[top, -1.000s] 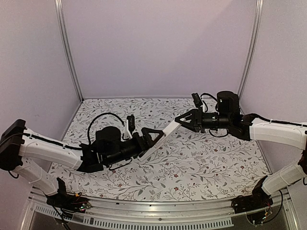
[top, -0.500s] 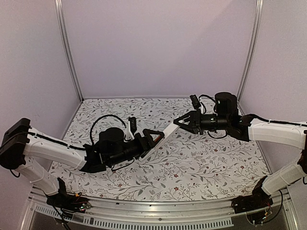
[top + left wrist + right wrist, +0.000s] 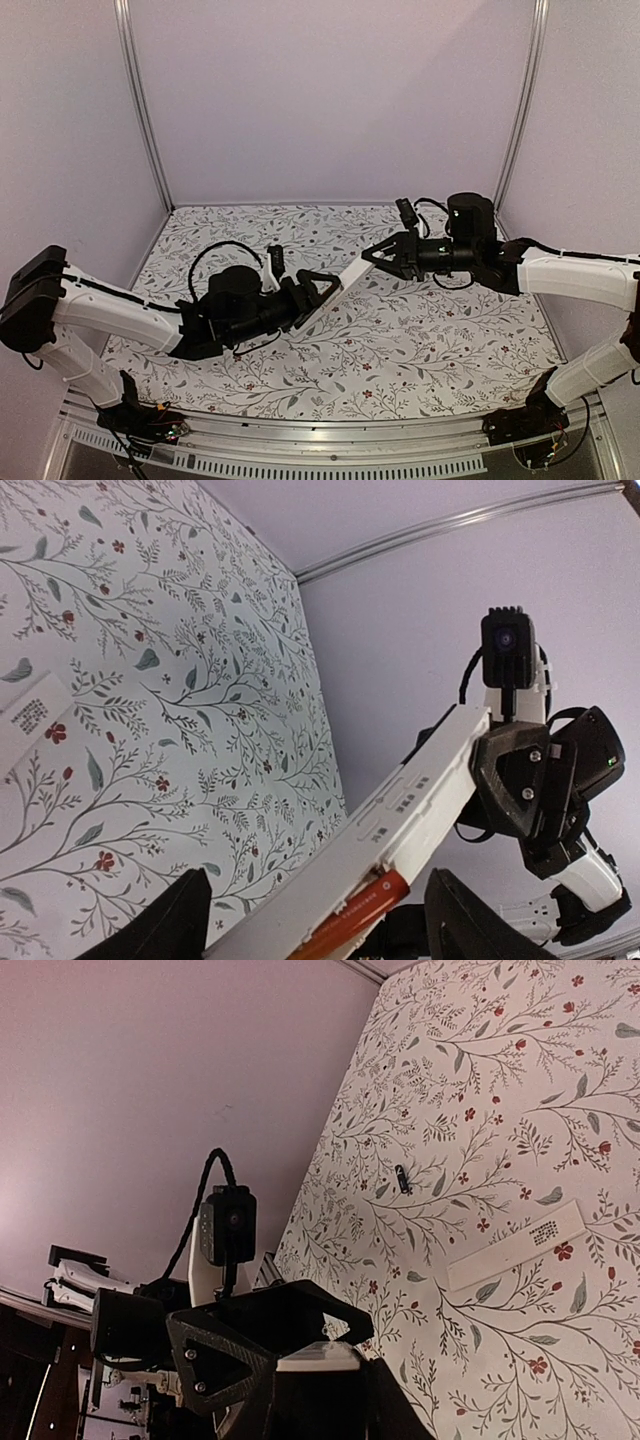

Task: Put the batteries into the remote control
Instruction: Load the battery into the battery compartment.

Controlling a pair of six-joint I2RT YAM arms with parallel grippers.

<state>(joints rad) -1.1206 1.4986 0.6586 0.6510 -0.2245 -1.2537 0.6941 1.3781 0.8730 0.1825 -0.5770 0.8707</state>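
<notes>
Top view: both arms reach in over the floral table [image 3: 430, 340] and meet at ctr.

R claw [image 3: 373, 257]: clenched on far/upper end of the remote control [image 3: 345, 275]. L wrist view confirms this, black fingers clamped across the white bar's tip. R wrist view shows the white end face sitting between its own fingers.

Remote: off the table, tilted. High end is in R claw, low end runs down-left into L claw. In L wrist view it lies as a long diagonal white bar w/ small moulded marks on its side.

L claw [image 3: 322, 284]: released. Fingers stand apart on either side of remote's low end, w/ a gap visible each side in L wrist view. Not gripping.

Battery [image 3: 350, 918]: orange-red cylinder w/ fine print, lying lengthwise against remote's low end, between L claw's fingers. Cannot tell how far it is seated.

Second battery [image 3: 401, 1178]: tiny dark stick on the table beneath the L arm. Too small for detail.

White strip [image 3: 32, 723]: flat on the table, small dark print at one end, apart from the remote.
</notes>
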